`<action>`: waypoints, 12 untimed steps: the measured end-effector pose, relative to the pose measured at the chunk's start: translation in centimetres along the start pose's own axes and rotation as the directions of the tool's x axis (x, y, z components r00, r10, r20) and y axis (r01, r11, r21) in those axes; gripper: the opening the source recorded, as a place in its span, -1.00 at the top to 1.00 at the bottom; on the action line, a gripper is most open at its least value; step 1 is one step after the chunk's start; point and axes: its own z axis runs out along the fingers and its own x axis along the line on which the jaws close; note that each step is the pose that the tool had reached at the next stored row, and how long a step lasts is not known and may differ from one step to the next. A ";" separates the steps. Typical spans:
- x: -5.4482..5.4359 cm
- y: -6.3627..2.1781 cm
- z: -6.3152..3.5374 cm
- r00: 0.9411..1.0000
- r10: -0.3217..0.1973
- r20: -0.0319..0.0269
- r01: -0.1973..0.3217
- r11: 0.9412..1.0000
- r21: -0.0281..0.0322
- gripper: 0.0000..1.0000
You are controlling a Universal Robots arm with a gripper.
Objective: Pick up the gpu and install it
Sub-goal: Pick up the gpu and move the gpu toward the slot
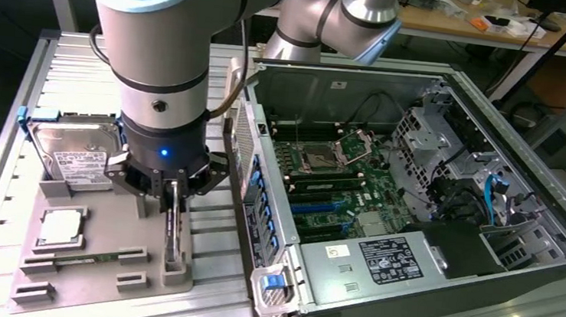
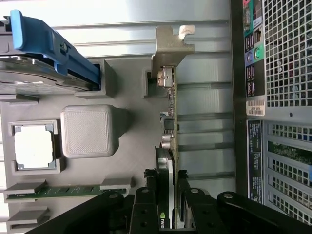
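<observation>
Right, fingers (image 2: 146,200) closed on the gpu (image 2: 168,141), one each side of the card, which stands on edge in its slot in the tray (image 2: 131,146) on the desk (image 2: 204,102). The risk, I'd say: the bracket (image 2: 171,44) end reaches well past the grip, so an uneven pull could tip the card, jam it in the holder or let it swivel in that thin pinch. Further off on the tray sit the RAM (image 2: 53,191), CPU (image 2: 33,148) and hard drive (image 2: 39,73). Beyond, the case (image 2: 287,58) wall is close, and a swinging bracket could clip it.
</observation>
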 end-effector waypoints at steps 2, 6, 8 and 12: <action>0.0 0.00 -0.28 1.000 0.000 0.000 0.000 1.000 0.000 0.46; 0.0 0.01 -0.88 1.000 0.000 0.000 0.000 1.000 0.000 0.46; 0.0 0.02 -1.20 1.000 0.000 0.000 0.000 1.000 0.000 0.46; -0.1 0.03 -1.93 1.000 0.000 0.000 0.000 1.000 0.000 0.46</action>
